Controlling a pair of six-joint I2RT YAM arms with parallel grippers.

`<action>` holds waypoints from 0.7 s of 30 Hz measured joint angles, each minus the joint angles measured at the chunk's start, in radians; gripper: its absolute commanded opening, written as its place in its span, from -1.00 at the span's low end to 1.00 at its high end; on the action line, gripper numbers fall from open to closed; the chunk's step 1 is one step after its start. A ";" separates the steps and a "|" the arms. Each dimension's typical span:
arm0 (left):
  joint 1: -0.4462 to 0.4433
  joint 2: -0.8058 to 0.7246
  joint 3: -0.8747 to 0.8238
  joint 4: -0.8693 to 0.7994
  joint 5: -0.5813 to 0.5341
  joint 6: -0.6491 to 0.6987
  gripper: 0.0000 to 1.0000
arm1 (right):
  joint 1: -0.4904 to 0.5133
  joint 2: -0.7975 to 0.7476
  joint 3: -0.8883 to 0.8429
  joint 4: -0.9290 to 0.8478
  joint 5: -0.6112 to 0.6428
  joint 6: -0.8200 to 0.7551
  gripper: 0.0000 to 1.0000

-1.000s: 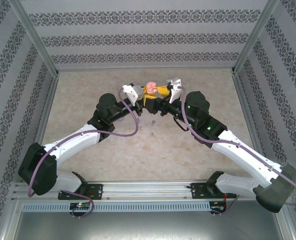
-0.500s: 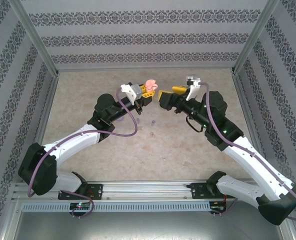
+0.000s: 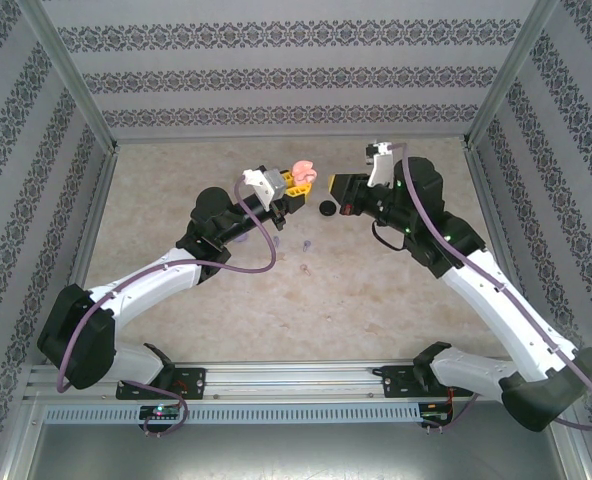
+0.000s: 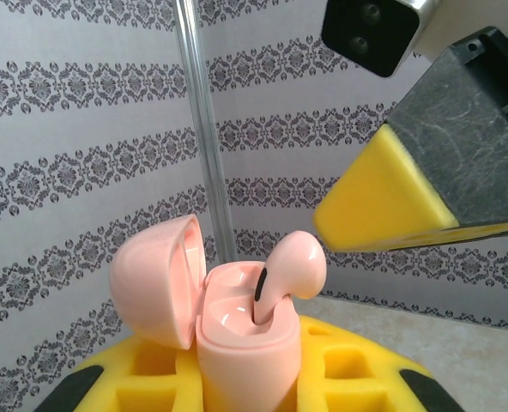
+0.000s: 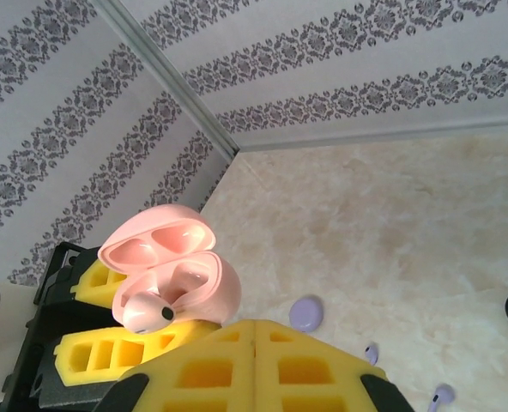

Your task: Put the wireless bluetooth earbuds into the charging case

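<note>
Seated stem-down in pink case (image 4: 241,343): pale pink earbud (image 4: 288,270), glossy, rounded head leaning right and poking above rim, small dark oval mark on stem (not flush in its socket). Case lid (image 4: 155,279) hinged open to left, two moulded hollows inside. left gripper (image 3: 298,182) clamped on pink case, yellow foam pads (image 5: 108,356) either side. right gripper (image 3: 338,188) just right of pink case, fingers pressed together, holding nothing. On table (image 3: 376,290) near pink case: lilac case (image 5: 306,313), two lilac earbuds (image 5: 371,352) (image 5: 443,393), black case (image 3: 327,207)
</note>
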State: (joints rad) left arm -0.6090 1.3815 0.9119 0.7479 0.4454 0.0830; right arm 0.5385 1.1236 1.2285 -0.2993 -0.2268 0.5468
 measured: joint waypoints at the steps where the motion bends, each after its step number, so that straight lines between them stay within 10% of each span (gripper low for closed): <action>1: 0.000 0.001 0.000 0.000 0.001 0.000 -1.00 | 0.001 0.008 0.008 -0.008 -0.003 0.000 -1.00; 21: 0.001 0.028 0.000 -0.003 0.018 0.000 -1.00 | 0.105 0.094 0.097 -0.059 -0.018 -0.004 -1.00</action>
State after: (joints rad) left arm -0.6079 1.4094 0.9119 0.7452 0.4633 0.0830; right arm 0.6430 1.2179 1.3258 -0.3584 -0.2451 0.5430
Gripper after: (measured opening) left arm 0.193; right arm 0.058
